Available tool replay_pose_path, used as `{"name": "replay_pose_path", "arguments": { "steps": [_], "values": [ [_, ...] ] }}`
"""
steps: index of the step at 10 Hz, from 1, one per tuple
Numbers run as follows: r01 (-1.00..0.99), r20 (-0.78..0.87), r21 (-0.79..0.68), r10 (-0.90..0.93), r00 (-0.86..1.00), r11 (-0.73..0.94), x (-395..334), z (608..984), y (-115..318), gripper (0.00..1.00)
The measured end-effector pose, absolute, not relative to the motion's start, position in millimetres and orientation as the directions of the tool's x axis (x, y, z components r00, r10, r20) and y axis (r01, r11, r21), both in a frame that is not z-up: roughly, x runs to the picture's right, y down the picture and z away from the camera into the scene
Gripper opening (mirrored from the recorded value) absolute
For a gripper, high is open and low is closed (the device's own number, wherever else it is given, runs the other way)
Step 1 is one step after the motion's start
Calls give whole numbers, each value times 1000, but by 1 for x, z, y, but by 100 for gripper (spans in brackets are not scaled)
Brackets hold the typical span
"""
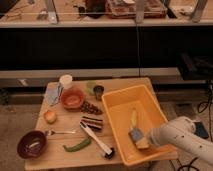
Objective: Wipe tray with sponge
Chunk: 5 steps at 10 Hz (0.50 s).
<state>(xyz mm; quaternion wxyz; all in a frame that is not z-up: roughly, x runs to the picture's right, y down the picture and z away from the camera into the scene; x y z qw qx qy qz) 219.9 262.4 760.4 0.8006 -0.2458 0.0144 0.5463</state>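
The yellow tray sits on the right half of the wooden table. A sponge with a dark top and tan underside rests on the tray floor near its front wall. My gripper comes in from the right on a white arm and is shut on the sponge, pressing it down inside the tray. The sponge's pale yellowish handle points toward the back of the tray.
Left of the tray: a black-and-white brush, dark brownie bar, green pepper, fork, purple bowl, peach, orange bowl, white cup, blue cloth, dark cup. A dark counter stands behind.
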Motion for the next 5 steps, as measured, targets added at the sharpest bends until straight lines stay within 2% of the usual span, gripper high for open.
{"name": "replay_pose_path", "arguments": {
  "steps": [3, 5],
  "values": [
    [-897, -238, -340, 897, 373, 283, 231, 759, 227, 0],
    [-898, -208, -325, 904, 374, 297, 223, 778, 198, 0]
  ]
}}
